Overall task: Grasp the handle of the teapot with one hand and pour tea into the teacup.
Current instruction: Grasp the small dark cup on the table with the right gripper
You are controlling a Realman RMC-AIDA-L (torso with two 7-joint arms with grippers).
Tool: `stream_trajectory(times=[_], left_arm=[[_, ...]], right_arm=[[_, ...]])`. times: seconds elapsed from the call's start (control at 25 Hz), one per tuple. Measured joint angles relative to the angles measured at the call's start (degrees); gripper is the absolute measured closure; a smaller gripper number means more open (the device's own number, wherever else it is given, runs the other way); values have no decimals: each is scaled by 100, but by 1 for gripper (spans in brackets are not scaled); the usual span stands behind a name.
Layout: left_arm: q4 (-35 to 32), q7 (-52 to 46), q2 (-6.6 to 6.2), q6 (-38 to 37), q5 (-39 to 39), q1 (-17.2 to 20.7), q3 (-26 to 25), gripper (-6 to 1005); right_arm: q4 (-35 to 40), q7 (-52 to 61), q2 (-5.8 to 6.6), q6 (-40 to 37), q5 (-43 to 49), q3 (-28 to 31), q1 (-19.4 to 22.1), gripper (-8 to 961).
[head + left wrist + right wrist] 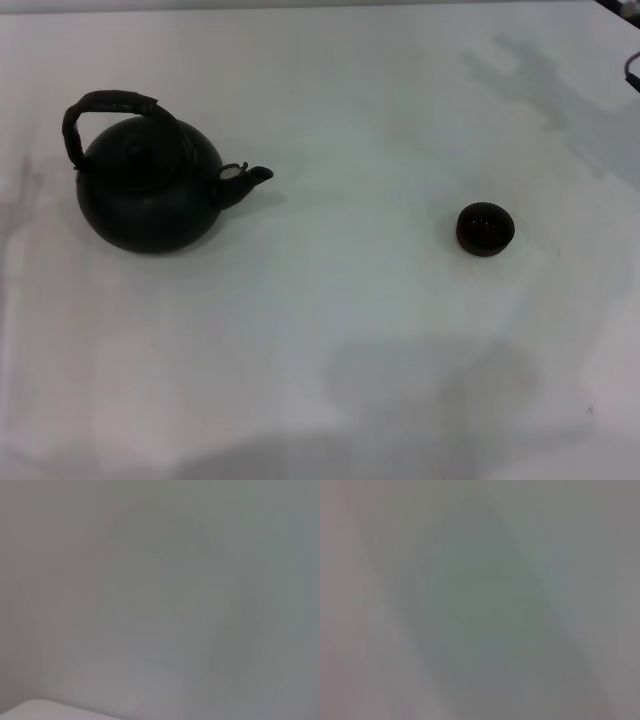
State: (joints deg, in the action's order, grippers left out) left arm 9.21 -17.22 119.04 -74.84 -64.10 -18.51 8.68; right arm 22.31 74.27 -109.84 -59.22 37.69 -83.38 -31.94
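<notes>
The dark green-black teapot [150,195] stands upright on the white table [330,330] at the left in the head view, its short spout [250,180] aimed right. Its rough dark-brown handle [105,110] arches over the lid. The small black teacup [485,228] sits upright well to the right of the spout, apart from the pot. Neither gripper shows in the head view. Both wrist views show only a blank pale surface, with no fingers and no task object.
A dark bit of the robot's gear [630,60] shows at the far right edge of the head view. The table's far edge runs along the top of that view. Soft shadows lie on the table near the front and back right.
</notes>
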Motion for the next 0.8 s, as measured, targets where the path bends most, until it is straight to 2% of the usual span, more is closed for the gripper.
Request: stream_trajectory(times=[0.08, 0.2, 0.4, 0.6, 0.72, 0.8], left_arm=[[1, 36, 0, 20, -40, -8, 46, 112], [22, 63, 8, 23, -82, -2, 83, 113], [73, 30, 22, 24, -20, -16, 40, 113], [101, 13, 30, 77, 331, -31, 19, 112], [128, 4, 31, 90, 479, -29, 19, 112], [135, -64, 32, 76, 513, -5, 19, 112]], right_arm=[[96, 112, 33, 13, 231, 3, -4, 126], [406, 700, 193, 122, 1004, 8, -34, 126], [845, 2135, 563, -31, 2534, -1, -249, 126], [1085, 3439, 902, -688, 3915, 2, -779, 125], [1199, 4102, 1028, -1201, 4927, 90, -1146, 125], [1299, 4333, 1046, -1371, 5270, 175, -1220, 125]])
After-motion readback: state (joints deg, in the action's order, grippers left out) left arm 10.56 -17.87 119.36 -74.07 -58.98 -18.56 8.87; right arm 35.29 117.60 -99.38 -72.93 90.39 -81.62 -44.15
